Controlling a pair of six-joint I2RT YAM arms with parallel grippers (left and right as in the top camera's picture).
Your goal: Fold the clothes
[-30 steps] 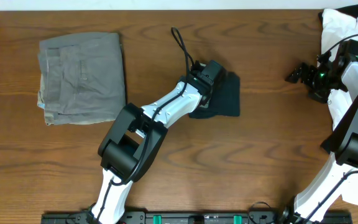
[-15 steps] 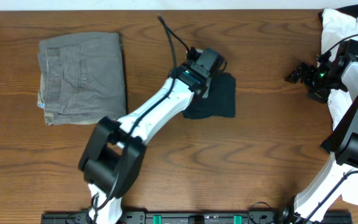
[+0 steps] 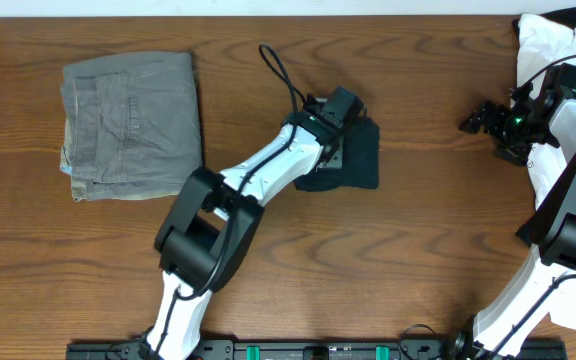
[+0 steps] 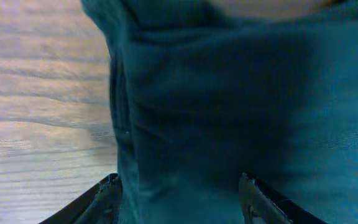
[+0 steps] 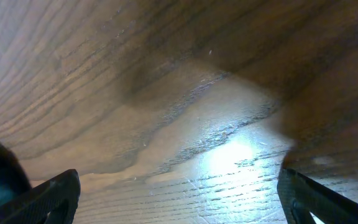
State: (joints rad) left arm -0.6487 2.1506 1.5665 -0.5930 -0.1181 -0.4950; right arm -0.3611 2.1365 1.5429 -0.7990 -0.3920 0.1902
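t-shirt (image 3: pixel 363 165) partly hidden under spread left end effector (image 4: pixel 179 190) | right end effector (image 5: pixel 176 186) spread wide, tips in view

Overhead is evenly bright and sharp; close up, the T-shirt (image 4: pixel 229 112) blurs dimly and glare whitens the desk (image 5: pixel 235 155).

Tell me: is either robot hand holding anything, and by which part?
The right gripper is open and empty. The left gripper straddles the black T-shirt near its edge; whether it pinches the fabric cannot be told.
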